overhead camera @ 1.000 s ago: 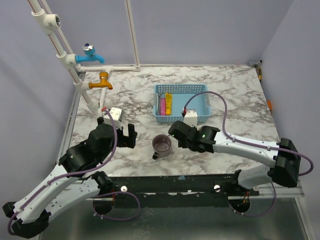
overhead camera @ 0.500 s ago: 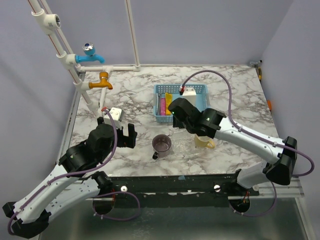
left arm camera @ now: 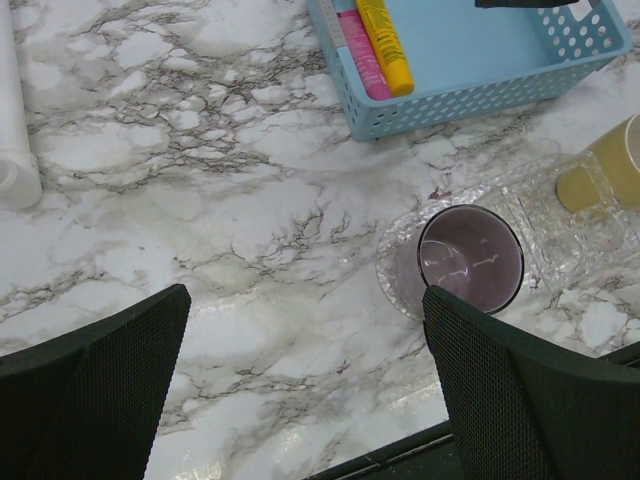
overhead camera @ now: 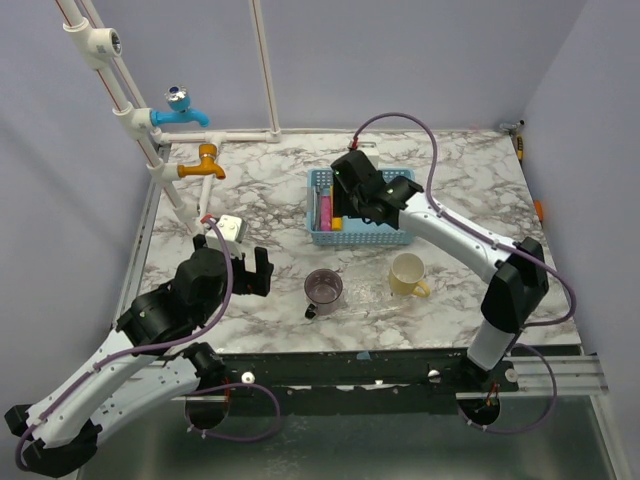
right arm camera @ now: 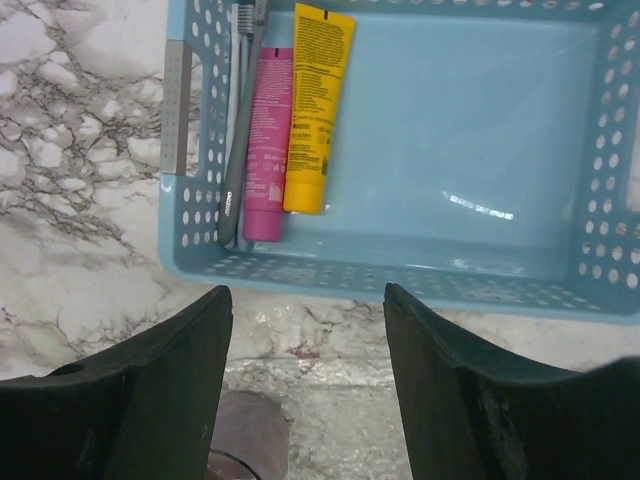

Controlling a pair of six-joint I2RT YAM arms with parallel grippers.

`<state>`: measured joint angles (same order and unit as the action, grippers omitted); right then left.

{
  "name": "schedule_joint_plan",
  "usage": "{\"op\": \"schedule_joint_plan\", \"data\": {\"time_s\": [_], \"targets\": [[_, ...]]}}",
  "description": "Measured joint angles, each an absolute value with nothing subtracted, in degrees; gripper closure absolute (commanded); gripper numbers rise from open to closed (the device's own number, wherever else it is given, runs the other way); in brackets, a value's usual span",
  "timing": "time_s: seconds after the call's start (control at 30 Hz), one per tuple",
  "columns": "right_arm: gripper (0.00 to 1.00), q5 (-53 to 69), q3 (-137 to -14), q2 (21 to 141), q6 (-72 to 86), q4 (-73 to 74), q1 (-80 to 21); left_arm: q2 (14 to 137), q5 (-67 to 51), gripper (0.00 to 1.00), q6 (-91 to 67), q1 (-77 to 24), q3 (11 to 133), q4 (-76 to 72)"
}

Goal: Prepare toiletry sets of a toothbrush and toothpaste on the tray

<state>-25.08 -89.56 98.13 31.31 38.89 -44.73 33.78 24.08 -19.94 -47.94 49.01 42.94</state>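
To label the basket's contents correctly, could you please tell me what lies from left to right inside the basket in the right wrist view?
In order: two toothbrushes → pink toothpaste → yellow toothpaste, all side by side in the left part of the basket.

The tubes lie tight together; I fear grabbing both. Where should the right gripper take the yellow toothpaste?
Take the yellow toothpaste by its wide flat end, probably from straight above, jaws across its width. It lies flat in the blue basket, pink tube against one side, bare floor on the other; that end reaches past the pink tube, likely leaving finger room.
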Motion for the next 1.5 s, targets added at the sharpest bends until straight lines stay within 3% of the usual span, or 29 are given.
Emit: {"op": "schedule_joint_plan", "data": {"time_s": [0.93, 1.5], "targets": [[0.34, -10.8, -99.7, 122.9, 32.1, 33.0, -36.1, 33.0, 24.1, 0.01, -20.1, -47.7, 49.0, 43.0], [0.49, -9.5, -100.9, 126.7, 33.5, 31.4, -34.8, 33.1, 24.1, 0.01, -20.1, -47.7, 49.0, 43.0]]}}
